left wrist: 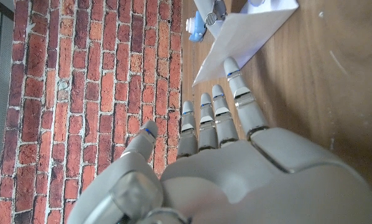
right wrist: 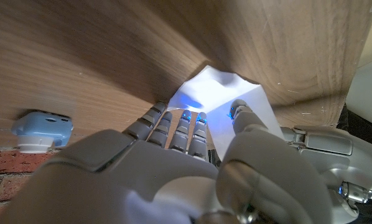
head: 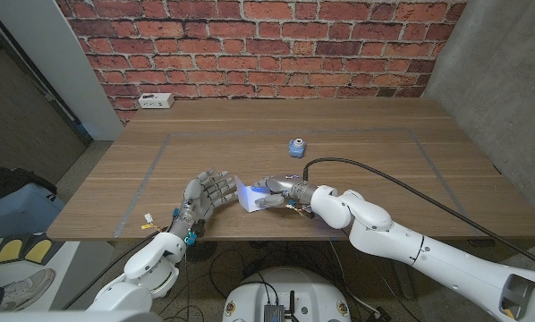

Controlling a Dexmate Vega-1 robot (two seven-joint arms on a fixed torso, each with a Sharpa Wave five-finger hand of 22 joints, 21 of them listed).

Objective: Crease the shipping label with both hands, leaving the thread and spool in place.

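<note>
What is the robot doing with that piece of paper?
The robot is working on a white shipping label near the front edge of the wooden table. Its right hand pinches the paper, which is lifted and bent. Its left hand is beside the label, fingers spread and reaching its edge, holding nothing. A small blue spool stands farther back, away from both hands.

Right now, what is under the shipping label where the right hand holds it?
The right hand's fingers sit under the shipping label, thumb on top. Beside them is the wooden table; the label hides whatever lies directly below it.
</note>
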